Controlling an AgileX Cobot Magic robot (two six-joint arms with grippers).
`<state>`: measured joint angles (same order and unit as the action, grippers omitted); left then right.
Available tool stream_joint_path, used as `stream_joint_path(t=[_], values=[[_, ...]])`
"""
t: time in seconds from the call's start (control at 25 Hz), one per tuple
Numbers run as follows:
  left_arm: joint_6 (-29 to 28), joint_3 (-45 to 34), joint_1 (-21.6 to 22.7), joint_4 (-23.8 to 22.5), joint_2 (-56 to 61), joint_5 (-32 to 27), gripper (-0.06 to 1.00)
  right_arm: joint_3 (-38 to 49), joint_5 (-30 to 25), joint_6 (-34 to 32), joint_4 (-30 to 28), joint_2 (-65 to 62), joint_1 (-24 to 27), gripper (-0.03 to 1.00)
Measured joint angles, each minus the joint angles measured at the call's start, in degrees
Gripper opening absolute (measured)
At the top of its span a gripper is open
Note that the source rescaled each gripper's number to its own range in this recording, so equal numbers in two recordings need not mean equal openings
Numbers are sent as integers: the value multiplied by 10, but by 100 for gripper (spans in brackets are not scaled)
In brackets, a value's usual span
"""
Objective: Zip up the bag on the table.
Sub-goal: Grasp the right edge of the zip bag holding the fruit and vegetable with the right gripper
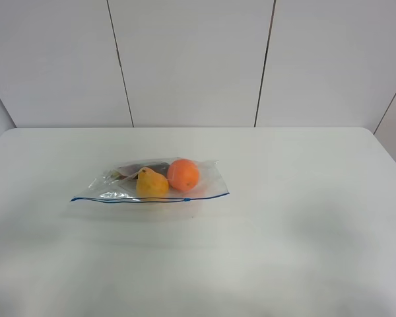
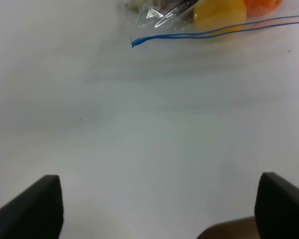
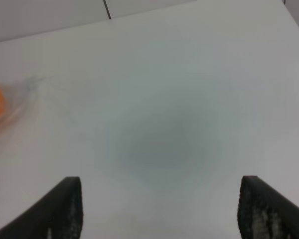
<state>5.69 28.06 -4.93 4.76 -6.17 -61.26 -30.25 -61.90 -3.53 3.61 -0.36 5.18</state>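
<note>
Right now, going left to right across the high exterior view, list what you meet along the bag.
Left tip of the blue zipper strip → yellow pear → orange → right corner of the bag. The dark item overlaps the pear, so it is left out.

Bag: clear, crinkly plastic zip bag, lying flat with its long side across the exterior high view.
Place: on the table, a little left of its middle.
Zipper strip: thin blue zipper strip along the bag's near long edge, slightly bowed; in the left wrist view it shows as two blue lines that meet at the corner and part further along (so the mouth is unsealed there).
Contents: a round orange toward the right end, a yellow pear just beside it on the left, and a dark item behind the pear, too unclear to name.
Table: plain white, smooth, with rounded far corners, far wider than the bag.
</note>
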Motion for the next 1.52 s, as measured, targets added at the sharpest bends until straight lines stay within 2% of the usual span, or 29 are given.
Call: stream_joint_path(t=[0.96, 1.12, 1.36, 1.52], values=[[0, 0, 0, 0, 0, 0, 100, 0, 22, 0, 17, 1, 0, 90], [0, 0, 0, 0, 0, 0, 100, 0, 45, 8, 51, 50, 0, 90], [0, 0, 0, 0, 0, 0, 100, 0, 135, 47, 117, 183, 0, 90], [0, 0, 0, 0, 0, 0, 100, -1, 171, 91, 183, 270, 0, 90]])
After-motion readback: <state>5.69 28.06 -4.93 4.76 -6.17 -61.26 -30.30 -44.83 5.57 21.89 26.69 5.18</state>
